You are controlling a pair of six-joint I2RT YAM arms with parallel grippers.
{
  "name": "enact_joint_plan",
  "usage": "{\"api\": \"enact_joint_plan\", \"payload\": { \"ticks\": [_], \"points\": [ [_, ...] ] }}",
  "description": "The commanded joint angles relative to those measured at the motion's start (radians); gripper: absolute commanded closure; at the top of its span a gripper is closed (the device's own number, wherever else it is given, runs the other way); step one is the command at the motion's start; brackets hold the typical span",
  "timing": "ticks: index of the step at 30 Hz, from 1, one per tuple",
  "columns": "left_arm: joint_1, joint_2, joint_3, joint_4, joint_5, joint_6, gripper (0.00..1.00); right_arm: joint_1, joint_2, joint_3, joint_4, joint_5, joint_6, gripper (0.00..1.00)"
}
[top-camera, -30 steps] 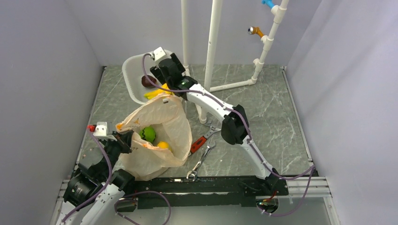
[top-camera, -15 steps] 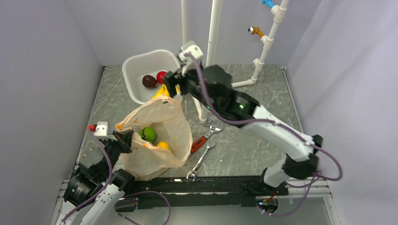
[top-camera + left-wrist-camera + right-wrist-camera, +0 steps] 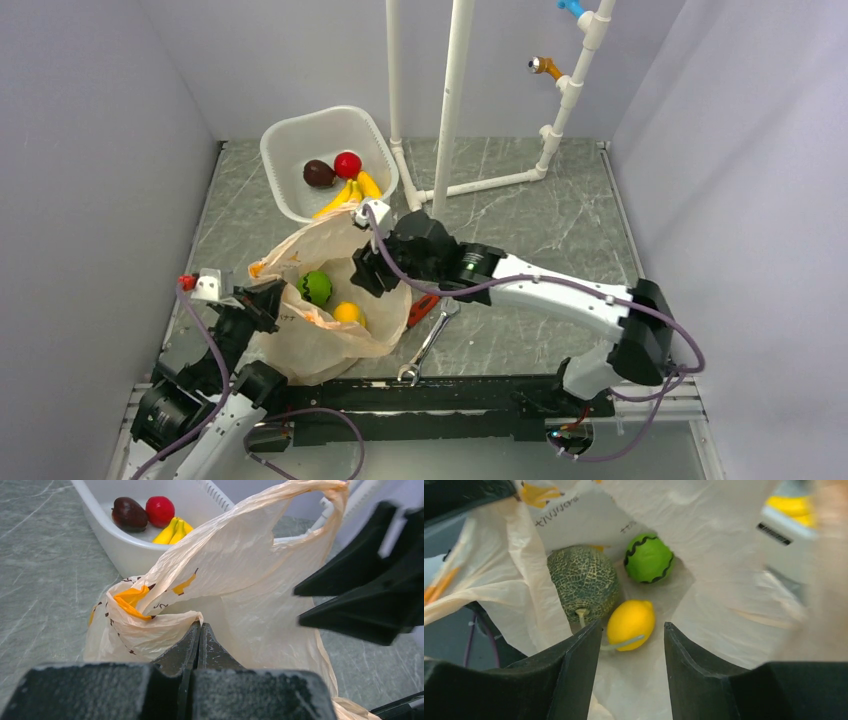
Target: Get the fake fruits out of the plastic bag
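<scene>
The plastic bag point(image 3: 335, 335) lies open at the near left. My left gripper point(image 3: 268, 300) is shut on its rim, and the fingers point(image 3: 192, 645) pinch the film together. Inside the bag point(image 3: 724, 605) lie a netted dark-green melon piece point(image 3: 583, 582), a green striped ball point(image 3: 649, 558) and a yellow-orange ball point(image 3: 630, 624). My right gripper point(image 3: 362, 272) hangs open over the bag's mouth, empty, its tips point(image 3: 632, 626) still well above the yellow ball point(image 3: 347, 312). The banana bunch point(image 3: 350, 192) lies in the white tub point(image 3: 290, 130).
A maroon fruit point(image 3: 319, 173) and a red ball point(image 3: 347, 164) share the tub. Red-handled pliers point(image 3: 422, 307) and a wrench point(image 3: 428, 345) lie right of the bag. A white pipe frame point(image 3: 450, 100) stands behind. The right gripper's black body point(image 3: 375, 600) looms at the bag's right side.
My right arm has swung from the tub back to the bag's mouth, leaving the banana bunch in the tub. Its jaws stand narrower than before. The left gripper has kept its hold.
</scene>
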Motion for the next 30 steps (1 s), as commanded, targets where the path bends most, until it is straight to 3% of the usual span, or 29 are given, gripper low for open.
{"api": "enact_joint_plan", "payload": {
  "ticks": [1,7,11,16,19,24,28,30],
  "points": [
    [0.002,-0.039,-0.009,0.062,0.047,0.026,1.0,-0.003,0.093,0.014,0.116,-0.123,0.105,0.47],
    [0.002,-0.108,-0.02,0.081,0.068,0.03,1.0,-0.006,0.29,0.079,0.175,-0.153,0.241,0.47],
    [0.003,-0.098,-0.017,0.075,0.061,0.03,1.0,-0.008,0.392,0.131,0.231,-0.233,0.233,0.36],
    [0.004,-0.076,-0.013,0.073,0.069,0.03,1.0,-0.004,0.477,0.13,0.393,-0.46,0.213,0.24],
    [0.004,-0.076,-0.014,0.069,0.061,0.025,1.0,0.004,0.486,0.085,0.501,-0.486,0.219,0.18],
    [0.004,-0.064,-0.015,0.067,0.053,0.021,1.0,0.036,0.535,0.093,0.484,-0.399,0.182,0.12],
    [0.004,-0.051,-0.011,0.061,0.05,0.019,1.0,0.082,0.615,0.175,0.335,-0.17,0.161,0.01],
    [0.004,-0.051,-0.011,0.06,0.047,0.018,1.0,0.107,0.636,0.188,0.298,-0.038,0.159,0.01]
  ]
}}
